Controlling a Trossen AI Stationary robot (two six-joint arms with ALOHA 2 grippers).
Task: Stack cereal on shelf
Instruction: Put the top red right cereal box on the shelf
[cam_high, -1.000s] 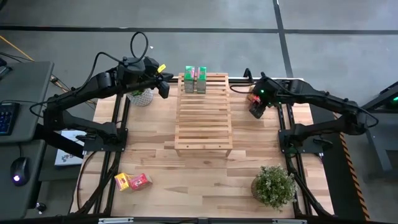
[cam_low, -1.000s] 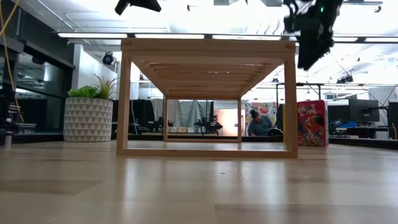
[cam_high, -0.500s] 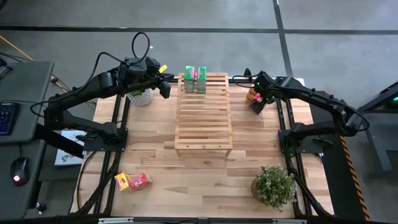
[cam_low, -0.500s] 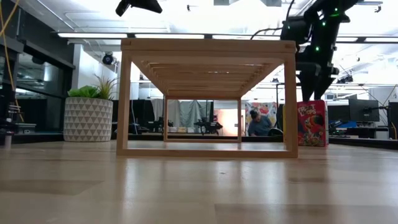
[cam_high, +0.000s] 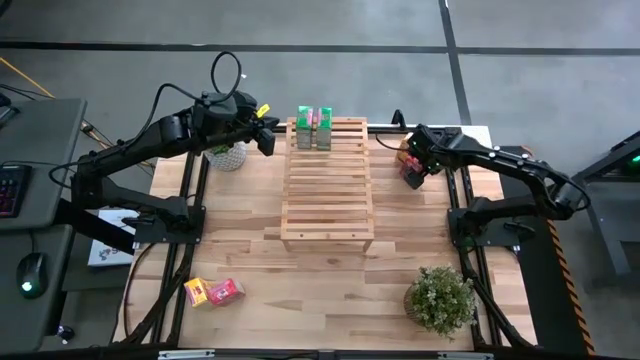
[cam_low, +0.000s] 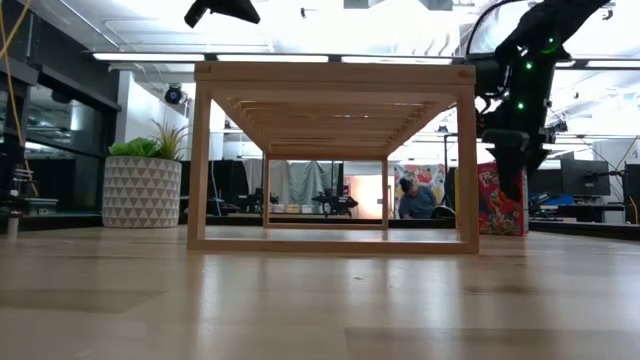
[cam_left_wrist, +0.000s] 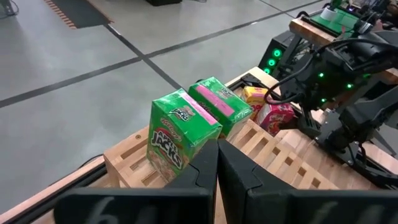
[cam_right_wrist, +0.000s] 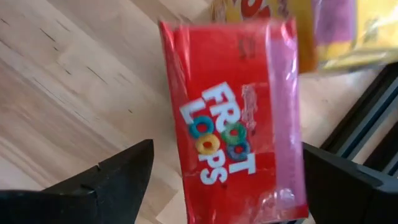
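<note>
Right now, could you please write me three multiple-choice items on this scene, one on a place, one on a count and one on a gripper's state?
1. Where do the green cereal boxes stand?
A. on the far end of the wooden rack
B. on the table beside the leafy plant
C. on the floor

2. How many green boxes are on the rack?
A. one
B. two
C. four

3. How is the right gripper?
A. shut on a yellow box
B. shut and empty
C. open, its fingers either side of the red Froot Loops box

Answers:
1 A, the high view shows them on the rack's far slats.
2 B, the left wrist view shows two green boxes side by side.
3 C, the right wrist view shows a dark finger on each side of the red box, with gaps.
</note>
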